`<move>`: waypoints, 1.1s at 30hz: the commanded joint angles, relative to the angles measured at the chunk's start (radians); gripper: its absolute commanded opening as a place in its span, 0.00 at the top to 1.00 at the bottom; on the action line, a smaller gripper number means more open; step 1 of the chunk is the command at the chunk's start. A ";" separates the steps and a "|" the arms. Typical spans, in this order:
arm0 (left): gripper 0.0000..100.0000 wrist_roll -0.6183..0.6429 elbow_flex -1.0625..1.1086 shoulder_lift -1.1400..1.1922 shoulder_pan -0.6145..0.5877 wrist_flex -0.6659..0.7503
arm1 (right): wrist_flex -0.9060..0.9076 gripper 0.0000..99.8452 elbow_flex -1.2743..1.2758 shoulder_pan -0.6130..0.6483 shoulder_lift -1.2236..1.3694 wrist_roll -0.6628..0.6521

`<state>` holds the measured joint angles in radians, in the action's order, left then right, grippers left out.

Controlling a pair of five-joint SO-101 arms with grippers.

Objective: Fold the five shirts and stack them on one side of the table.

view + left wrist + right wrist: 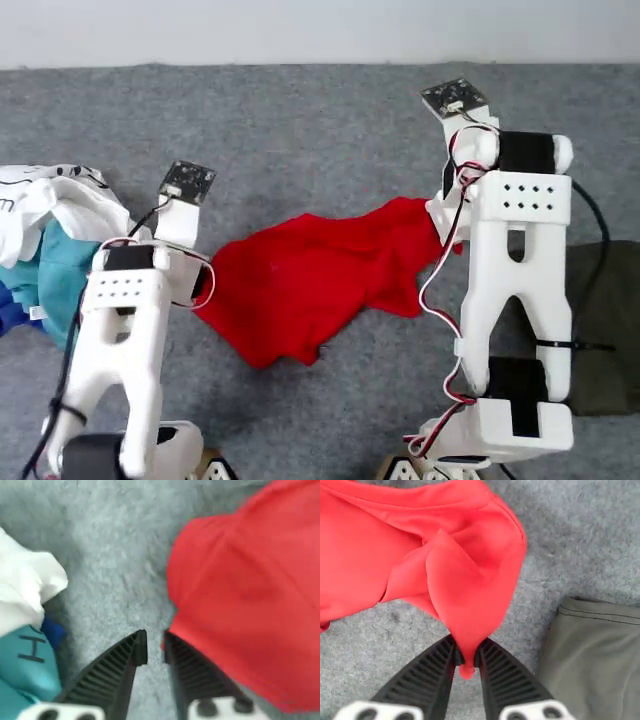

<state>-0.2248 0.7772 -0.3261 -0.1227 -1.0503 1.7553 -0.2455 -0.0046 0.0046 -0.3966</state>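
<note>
From above, the red shirt (300, 290) lies crumpled in the middle of the desk (300, 120), between the left arm (120, 330) and the right arm (515, 260). Both are stretched forward with wrists bent down.

In the left wrist view, the left fingers (120, 665) stand just beside the shirt's edge, open by a thin slit and holding nothing. I think they should take this edge first.

In the right wrist view, the right fingers (432, 672) pinch a red corner near an olive shirt (592, 650). An even pull should spread it flat.
</note>
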 commanded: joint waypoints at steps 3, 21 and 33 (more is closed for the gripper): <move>0.85 0.114 -0.119 0.216 -0.035 0.038 | 0.031 0.99 -0.002 -0.007 -0.010 -0.014; 0.98 0.110 -0.446 0.663 0.130 -0.219 | 0.031 0.99 -0.002 -0.007 -0.002 -0.011; 0.98 0.044 -0.561 0.661 0.083 -0.456 | 0.031 0.99 -0.002 -0.007 -0.002 -0.008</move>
<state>-0.1634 0.2723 0.3445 -0.0184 -1.3832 1.7553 -0.2455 -0.0061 0.0046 -0.3966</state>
